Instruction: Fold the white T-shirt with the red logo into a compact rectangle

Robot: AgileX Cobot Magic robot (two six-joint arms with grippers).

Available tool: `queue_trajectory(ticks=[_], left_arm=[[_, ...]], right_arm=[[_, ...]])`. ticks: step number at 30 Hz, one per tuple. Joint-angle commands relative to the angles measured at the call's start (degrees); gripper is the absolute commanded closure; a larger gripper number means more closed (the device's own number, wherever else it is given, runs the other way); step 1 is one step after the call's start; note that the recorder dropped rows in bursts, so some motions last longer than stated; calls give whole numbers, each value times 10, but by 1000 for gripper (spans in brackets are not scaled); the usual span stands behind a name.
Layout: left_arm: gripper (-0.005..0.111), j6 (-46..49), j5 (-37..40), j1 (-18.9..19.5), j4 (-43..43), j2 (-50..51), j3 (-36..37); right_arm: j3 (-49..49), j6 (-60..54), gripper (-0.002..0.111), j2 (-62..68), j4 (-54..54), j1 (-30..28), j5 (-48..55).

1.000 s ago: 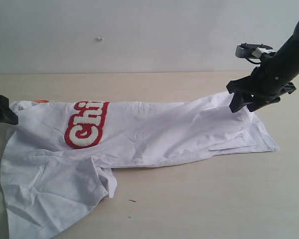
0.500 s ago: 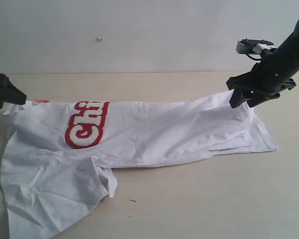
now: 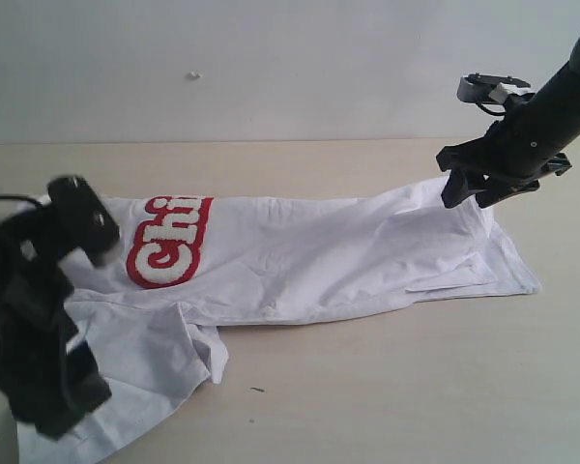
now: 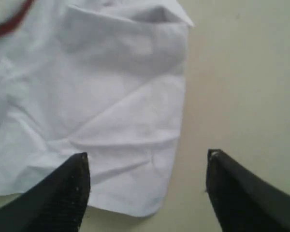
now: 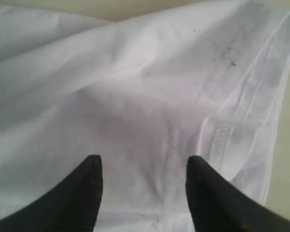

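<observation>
White T-shirt [image 3: 300, 261] lay half-folded lengthwise on your table [image 3: 387, 387], red logo [image 3: 169, 242] partly tucked under; your left gripper [image 4: 147, 155] and right gripper [image 5: 143, 159] hovered, jaws parted, holding nothing. Sleeve [image 3: 150, 362] and crosswise folds looked not yet done.

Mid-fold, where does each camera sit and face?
Exterior: off the arms, facing the pale tabletop and wrinkled white cotton T-shirt; black left arm and right arm show.
Left wrist: looks down past its open jaws at the shirt's edge and tabletop.
Right wrist: looks down past its open jaws at the shirt's stitched hem.
Shared: the T-shirt.
</observation>
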Motion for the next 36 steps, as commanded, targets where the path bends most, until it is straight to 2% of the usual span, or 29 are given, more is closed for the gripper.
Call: queue_trajectory(ticks=[1, 3, 8, 17, 21, 24, 25, 26, 28, 29, 34, 36], left_arm=[[40, -57, -86, -71, 25, -1, 63], [40, -62, -126, -88, 28, 5, 76], [40, -91, -215, -95, 77, 47, 102], [40, -107, -218, -128, 107, 142, 92], [41, -168, -225, -128, 168, 160, 89], [50, -245, -223, -128, 255, 160, 86], [63, -268, -217, -128, 286, 160, 86], [69, -271, -214, -128, 289, 160, 86], [90, -271, -201, -131, 289, 160, 86], [107, -271, -187, -134, 289, 160, 86], [107, -264, -101, -195, 291, 141, 59], [107, -264, -74, -197, 310, 125, 52]], right_arm=[[-5, -1, 56, 0, 11, -1, 1], [-5, -1, 56, 0, 11, -1, 4], [-5, -1, 56, 0, 11, -1, 4], [-5, -1, 56, 0, 11, -1, 6], [-5, -1, 56, 0, 11, -1, 6], [-5, -1, 56, 0, 11, -1, 6], [-5, -1, 56, 0, 11, -1, 6], [-5, -1, 56, 0, 11, -1, 6], [-5, -1, 56, 0, 11, -1, 6], [-5, -1, 56, 0, 11, -1, 7], [-5, -1, 56, 0, 11, -1, 12], [-5, -1, 56, 0, 11, -1, 12]])
